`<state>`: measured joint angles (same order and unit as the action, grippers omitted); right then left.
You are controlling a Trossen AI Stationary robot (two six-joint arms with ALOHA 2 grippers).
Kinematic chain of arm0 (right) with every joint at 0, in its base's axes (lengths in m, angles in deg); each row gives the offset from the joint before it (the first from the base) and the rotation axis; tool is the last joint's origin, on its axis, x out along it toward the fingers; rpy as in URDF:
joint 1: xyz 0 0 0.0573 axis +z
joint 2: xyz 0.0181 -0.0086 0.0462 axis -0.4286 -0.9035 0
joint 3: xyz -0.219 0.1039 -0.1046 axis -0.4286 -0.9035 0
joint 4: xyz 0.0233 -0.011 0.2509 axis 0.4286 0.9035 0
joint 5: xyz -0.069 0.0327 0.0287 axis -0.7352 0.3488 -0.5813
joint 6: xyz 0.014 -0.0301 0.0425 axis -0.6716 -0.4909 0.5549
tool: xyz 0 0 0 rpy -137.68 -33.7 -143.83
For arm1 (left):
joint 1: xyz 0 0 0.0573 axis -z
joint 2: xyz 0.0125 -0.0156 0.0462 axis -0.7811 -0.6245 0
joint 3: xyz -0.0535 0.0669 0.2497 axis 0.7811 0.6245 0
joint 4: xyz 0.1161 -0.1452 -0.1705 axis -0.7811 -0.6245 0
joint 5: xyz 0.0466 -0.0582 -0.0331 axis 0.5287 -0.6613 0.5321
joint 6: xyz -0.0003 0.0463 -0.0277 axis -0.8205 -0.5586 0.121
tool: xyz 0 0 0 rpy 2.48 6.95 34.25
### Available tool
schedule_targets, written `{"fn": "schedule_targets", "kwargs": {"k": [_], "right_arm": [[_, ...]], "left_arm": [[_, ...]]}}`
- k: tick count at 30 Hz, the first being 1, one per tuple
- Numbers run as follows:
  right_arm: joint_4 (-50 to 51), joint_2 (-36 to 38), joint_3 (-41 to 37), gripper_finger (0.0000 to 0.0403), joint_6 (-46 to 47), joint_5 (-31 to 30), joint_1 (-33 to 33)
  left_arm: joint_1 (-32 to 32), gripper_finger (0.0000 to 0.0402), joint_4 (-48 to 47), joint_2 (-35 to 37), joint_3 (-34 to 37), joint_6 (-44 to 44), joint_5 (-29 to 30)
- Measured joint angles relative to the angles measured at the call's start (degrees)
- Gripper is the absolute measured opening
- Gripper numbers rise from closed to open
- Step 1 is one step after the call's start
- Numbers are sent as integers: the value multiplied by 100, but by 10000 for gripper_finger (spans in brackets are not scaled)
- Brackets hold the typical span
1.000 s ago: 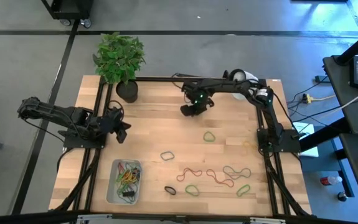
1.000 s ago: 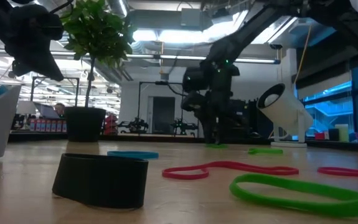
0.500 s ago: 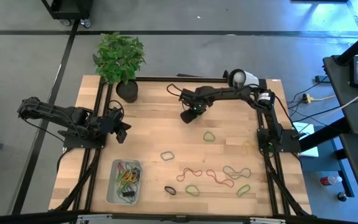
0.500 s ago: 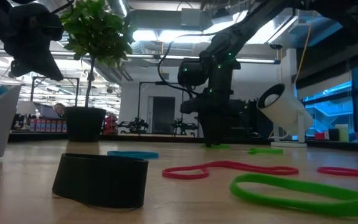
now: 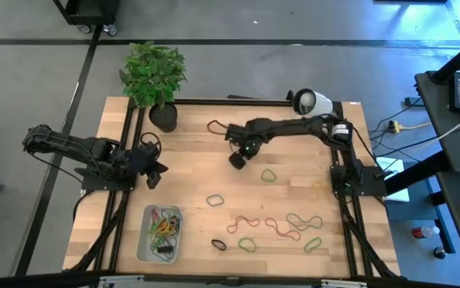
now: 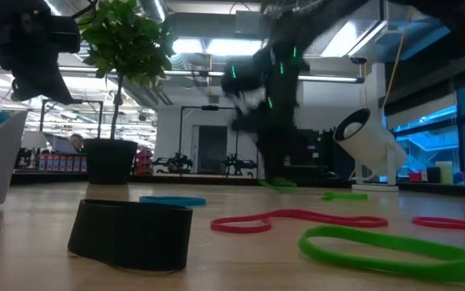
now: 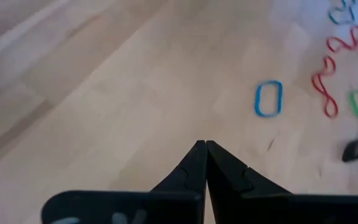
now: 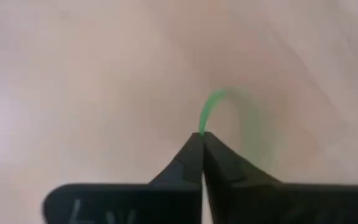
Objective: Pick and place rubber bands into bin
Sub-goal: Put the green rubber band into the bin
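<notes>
My right gripper (image 5: 236, 160) stands over the middle of the table, shut on a green rubber band (image 8: 215, 106). Its arm hides that band in the high view. More rubber bands lie flat on the wood: a green one (image 5: 270, 174), a blue one (image 5: 215, 199), red ones (image 5: 244, 220), a black one (image 5: 218, 245). The bin (image 5: 145, 240), a pale tray at the near left, holds several bands. My left gripper (image 5: 154, 174) hangs shut over the table's left side, holding nothing. My right gripper pinches one spot of the green band's loop (image 8: 202, 128) between its two fingertips. The fingers come from above, pointing down. The rest of the loop curves away past the tips and shows low by the table in the low view (image 6: 281, 184). Whether it is lifted clear, I cannot tell.
A potted plant (image 5: 156, 80) stands at the far left corner and a white cylinder (image 5: 310, 101) at the far right. A black frame rail (image 5: 126, 160) runs along the table's edges. Bare wood lies between the bin and my right gripper.
My right gripper has gone toward the table's near edge and a little to the left, closing on a green band by the table's middle. In the low view it shows blurred from moving.
</notes>
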<state>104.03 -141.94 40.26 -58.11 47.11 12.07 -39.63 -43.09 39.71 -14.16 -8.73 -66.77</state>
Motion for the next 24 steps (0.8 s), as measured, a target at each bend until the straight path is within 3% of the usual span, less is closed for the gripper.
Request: {"fn": "schedule_targets", "kwargs": {"k": [3, 7, 11, 16, 19, 24], "right_arm": [[-77, 333, 330, 2, 300, -108, 314], [-367, 355, 790, 1, 492, -743, 944], [-1876, 403, 973, 1, 436, -1243, 1771], [-3701, 197, 964, 0, 330, -1969, 2502], [-4656, -44, 974, 0, 320, -2011, 2768], [-4937, -908, 1708, 0, 728, -2302, 2940]], "left_arm": [[0, 5, -4, 10, -1, -375, -126], [7, 5, -1, 27, -2, -1307, -148], [38, 2, 33, 135, -53, -1910, -295], [258, 1, 69, 341, -281, -2580, -490], [408, 2, 78, 472, -293, -2662, -706], [622, 1, 76, 544, -291, -2669, -727]]}}
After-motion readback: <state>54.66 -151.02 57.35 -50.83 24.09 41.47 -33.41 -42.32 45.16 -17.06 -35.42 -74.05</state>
